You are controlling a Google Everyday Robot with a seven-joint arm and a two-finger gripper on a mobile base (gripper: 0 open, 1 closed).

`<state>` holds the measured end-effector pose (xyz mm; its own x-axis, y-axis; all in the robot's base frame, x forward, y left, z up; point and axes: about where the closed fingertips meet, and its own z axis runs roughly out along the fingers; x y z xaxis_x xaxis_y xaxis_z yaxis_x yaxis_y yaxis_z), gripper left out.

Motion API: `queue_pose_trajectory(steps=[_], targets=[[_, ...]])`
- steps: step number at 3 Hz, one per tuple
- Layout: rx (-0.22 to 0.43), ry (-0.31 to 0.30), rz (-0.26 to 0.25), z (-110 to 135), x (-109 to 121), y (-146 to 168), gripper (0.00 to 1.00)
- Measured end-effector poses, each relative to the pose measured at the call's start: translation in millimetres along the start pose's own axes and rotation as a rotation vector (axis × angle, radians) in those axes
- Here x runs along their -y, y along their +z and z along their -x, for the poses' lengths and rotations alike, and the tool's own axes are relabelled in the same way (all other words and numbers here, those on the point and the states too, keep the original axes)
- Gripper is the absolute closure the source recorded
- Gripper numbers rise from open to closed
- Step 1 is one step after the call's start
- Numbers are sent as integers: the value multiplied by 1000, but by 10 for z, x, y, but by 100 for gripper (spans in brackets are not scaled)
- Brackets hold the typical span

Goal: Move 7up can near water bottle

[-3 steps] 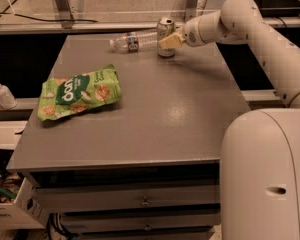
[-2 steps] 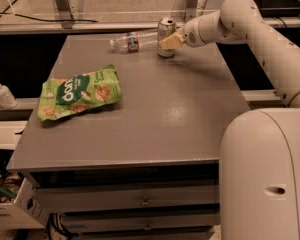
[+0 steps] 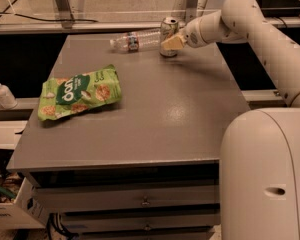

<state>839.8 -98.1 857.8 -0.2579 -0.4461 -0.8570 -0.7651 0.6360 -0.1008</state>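
The 7up can stands upright at the far edge of the grey table, right of the middle. The water bottle lies on its side just left of the can, its cap end pointing left, almost touching the can. My gripper reaches in from the right and is opening around the can's lower half. One tan fingertip shows in front of the can; the other is hidden behind it.
A green snack bag lies flat on the left side of the table. A white pump dispenser bottle stands on a ledge off the table's left edge. My white arm and base fill the right side. Drawers sit under the front edge.
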Motion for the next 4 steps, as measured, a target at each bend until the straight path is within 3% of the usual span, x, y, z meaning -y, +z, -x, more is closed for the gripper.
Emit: queue_pose_trajectory(steps=[1, 2, 4], targets=[[-6, -2, 9, -23, -20, -1, 0], [14, 13, 47, -21, -92, -72, 0], [112, 49, 141, -167, -291, -853, 0]])
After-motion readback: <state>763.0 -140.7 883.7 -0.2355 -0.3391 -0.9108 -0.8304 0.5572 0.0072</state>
